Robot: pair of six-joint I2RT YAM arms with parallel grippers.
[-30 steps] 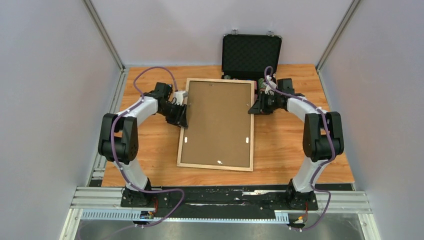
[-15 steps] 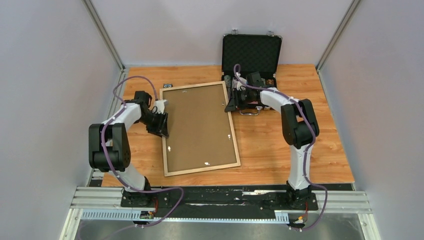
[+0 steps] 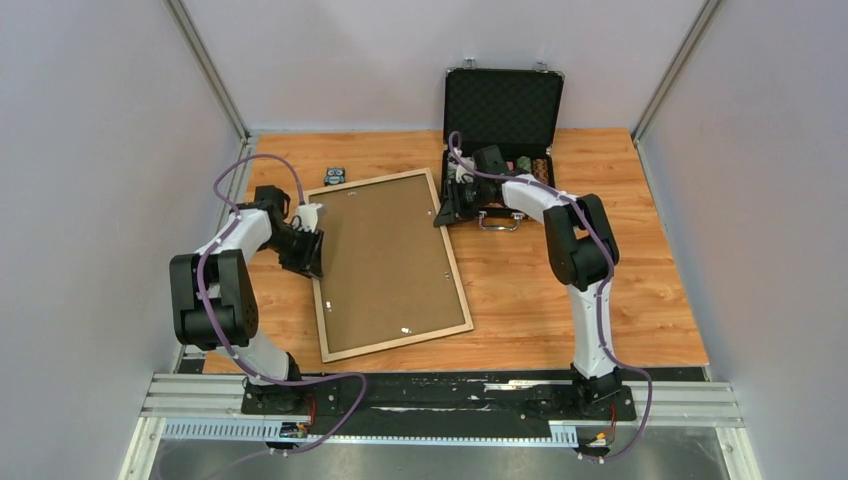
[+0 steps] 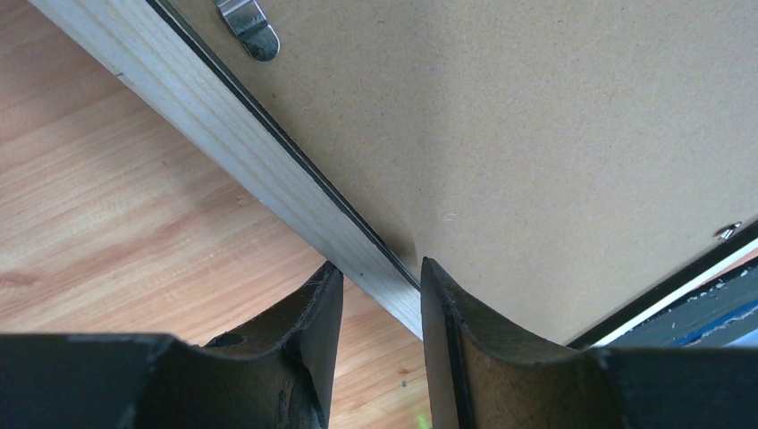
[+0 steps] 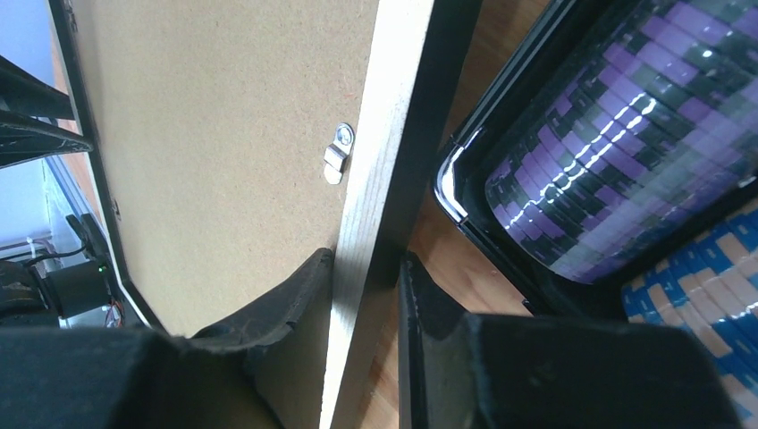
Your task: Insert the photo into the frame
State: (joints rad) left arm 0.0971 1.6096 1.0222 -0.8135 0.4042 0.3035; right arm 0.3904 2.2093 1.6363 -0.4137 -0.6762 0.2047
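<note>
Hardboard backing (image 3: 390,260), top view: brown and face-up, it fills the frame (image 3: 400,343), which lies flat and skewed on the left-centre of the desk (image 3: 600,300), one near corner close to the near edge.
Left gripper (image 3: 308,252), top view: it sits at the frame's left rail, toward the desk's left edge.
Right gripper (image 3: 445,212), top view: it sits at the frame's far right corner, just beside the open black chip case (image 3: 503,105) at the far edge.
Photo, top view: I see no print anywhere on the desk, and I cannot tell whether it lies under the backing.
Left wrist view, left gripper (image 4: 380,304): the fingers (image 4: 304,331) pinch the frame's light wood rail (image 4: 241,134) from both sides. The backing (image 4: 536,134) sits inside it, with a metal turn clip (image 4: 250,31) over its edge.
Right wrist view, right gripper (image 5: 365,313): the fingers (image 5: 295,313) clamp the rail (image 5: 366,223), pale on one face and black on the other. Another clip (image 5: 338,152) laps the backing, and purple chips (image 5: 608,152) in the case lie close by.
Progress: by my reading, both arms hold the frame back-up and nothing shows the print going in. If it is not already inside, what is left is to turn the clips, lift the backing, lay the print in and close up.
</note>
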